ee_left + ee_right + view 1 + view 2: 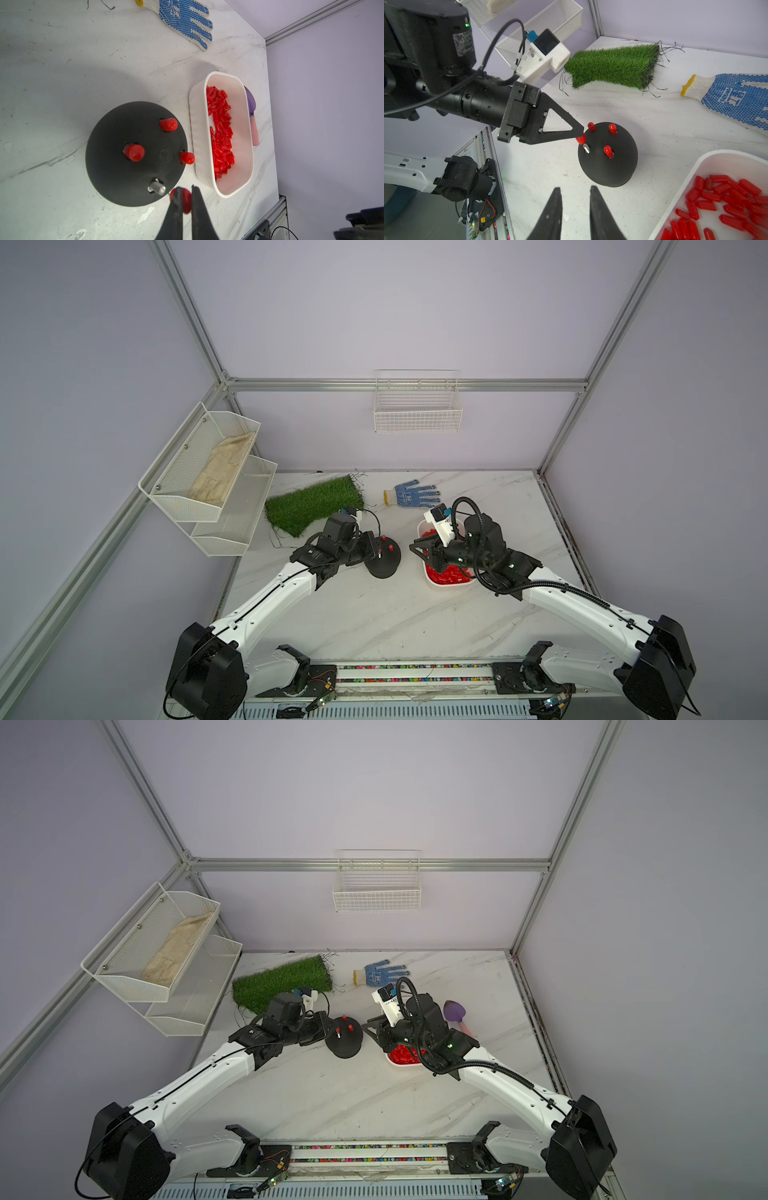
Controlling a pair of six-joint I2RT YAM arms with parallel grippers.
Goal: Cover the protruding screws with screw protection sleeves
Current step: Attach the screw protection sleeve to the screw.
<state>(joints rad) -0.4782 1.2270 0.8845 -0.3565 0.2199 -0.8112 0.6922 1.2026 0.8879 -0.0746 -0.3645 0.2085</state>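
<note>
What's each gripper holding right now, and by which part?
The left gripper pinches one red sleeve by its upper end; the lower end hangs free near the bare screw. The right gripper is open and empty.

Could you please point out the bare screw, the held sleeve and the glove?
bare screw (157, 188): left wrist view, silvery shaft.
held sleeve (187, 200): left wrist view, red body.
glove (182, 18): left wrist view, palm.

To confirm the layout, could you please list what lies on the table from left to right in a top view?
Green grass mat → black dome base → white tray → purple scoop.
</note>
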